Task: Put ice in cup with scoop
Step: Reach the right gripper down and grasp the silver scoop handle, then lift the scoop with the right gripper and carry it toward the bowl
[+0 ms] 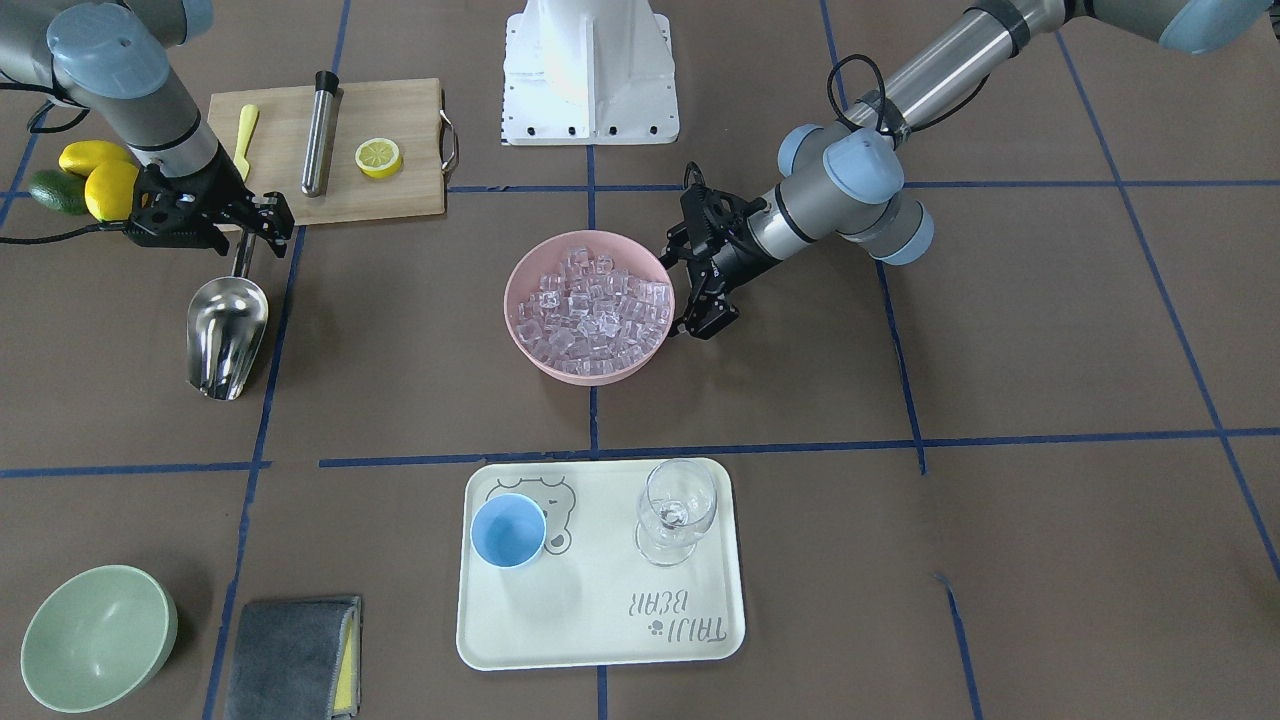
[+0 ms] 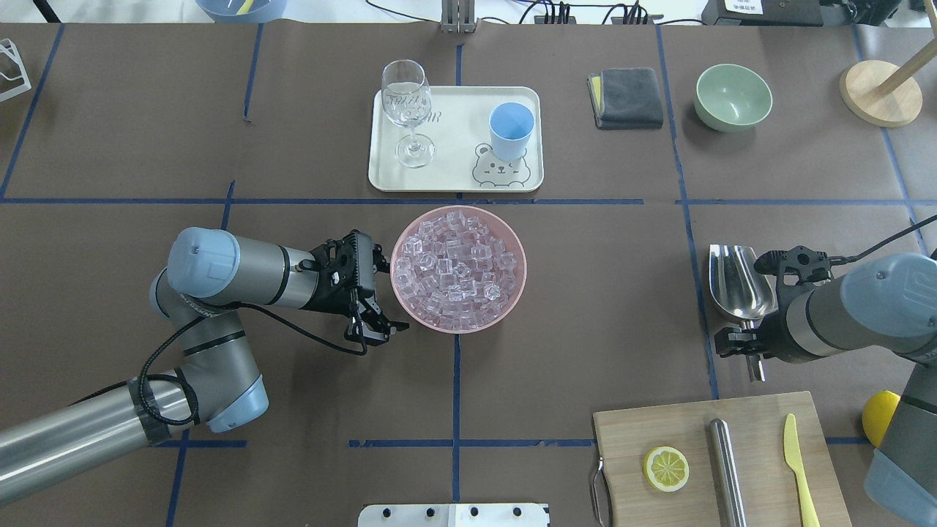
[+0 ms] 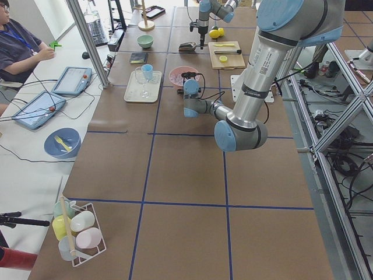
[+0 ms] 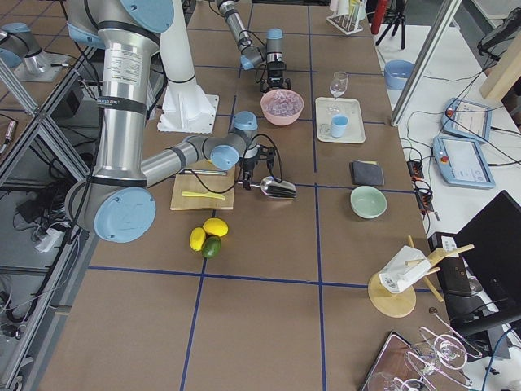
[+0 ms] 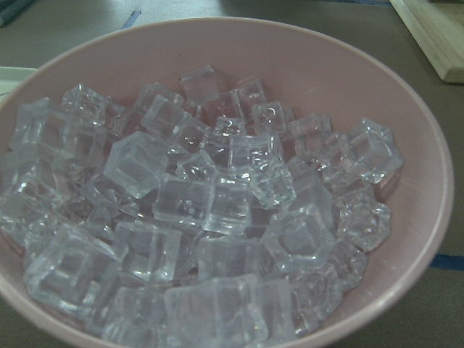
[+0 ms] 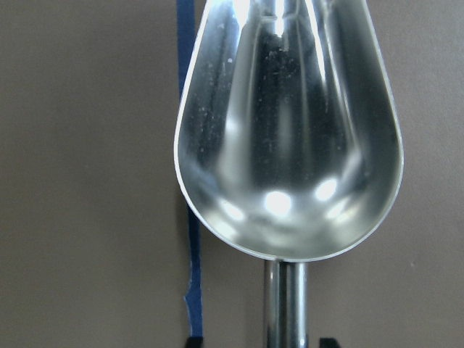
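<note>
Tray [image 1: 590,560] at lower centre reads "TAIJI BEAR"; left tool [image 1: 680,293] wide open, empty, beside pink bowl [image 1: 508,300]; right tool [image 1: 245,240] open astride scoop [image 1: 227,325] handle.

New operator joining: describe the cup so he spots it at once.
Find the cream bear-print tray on the far side of the pink bowl of ice from the robot. Two vessels stand on it. The cup is the short, opaque light-blue one by the bear drawing, unlike the clear stemmed wine glass beside it.

open table [image 2: 622,293] between pink bowl [image 2: 523,278] and scoop [image 2: 738,289] | wine glass [image 2: 405,99] near cup [image 2: 510,130] on tray [image 2: 454,161]
</note>
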`<action>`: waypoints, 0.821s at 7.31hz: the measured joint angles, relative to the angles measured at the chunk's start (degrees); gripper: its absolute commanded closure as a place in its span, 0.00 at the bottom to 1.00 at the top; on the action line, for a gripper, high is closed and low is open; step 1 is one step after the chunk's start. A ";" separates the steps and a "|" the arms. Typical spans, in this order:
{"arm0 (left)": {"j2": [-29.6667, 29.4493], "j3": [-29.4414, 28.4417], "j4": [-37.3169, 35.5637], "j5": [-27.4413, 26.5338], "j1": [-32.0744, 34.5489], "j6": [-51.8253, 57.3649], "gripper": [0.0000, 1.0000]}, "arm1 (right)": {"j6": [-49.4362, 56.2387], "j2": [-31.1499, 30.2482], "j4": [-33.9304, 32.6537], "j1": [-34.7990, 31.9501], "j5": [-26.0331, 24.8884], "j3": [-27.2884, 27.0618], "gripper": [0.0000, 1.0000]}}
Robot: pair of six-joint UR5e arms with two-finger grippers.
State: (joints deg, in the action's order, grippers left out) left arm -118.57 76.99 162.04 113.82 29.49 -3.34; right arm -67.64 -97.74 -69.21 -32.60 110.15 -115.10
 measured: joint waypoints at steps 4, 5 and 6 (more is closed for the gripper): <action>0.08 0.00 0.03 0.00 0.04 -0.02 0.00 | 0.14 -0.16 -0.29 0.40 0.11 -0.68 1.00; 0.07 0.00 0.03 0.00 0.07 -0.06 0.00 | 0.20 -0.17 -0.38 0.45 0.11 -1.72 1.00; 0.04 0.00 0.03 0.00 0.10 -0.08 0.00 | 0.75 -0.16 -0.53 0.62 0.18 -3.27 1.00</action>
State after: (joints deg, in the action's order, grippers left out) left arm -118.53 76.99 162.07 113.82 29.59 -3.42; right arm -66.89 -97.89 -69.75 -31.98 110.33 -118.38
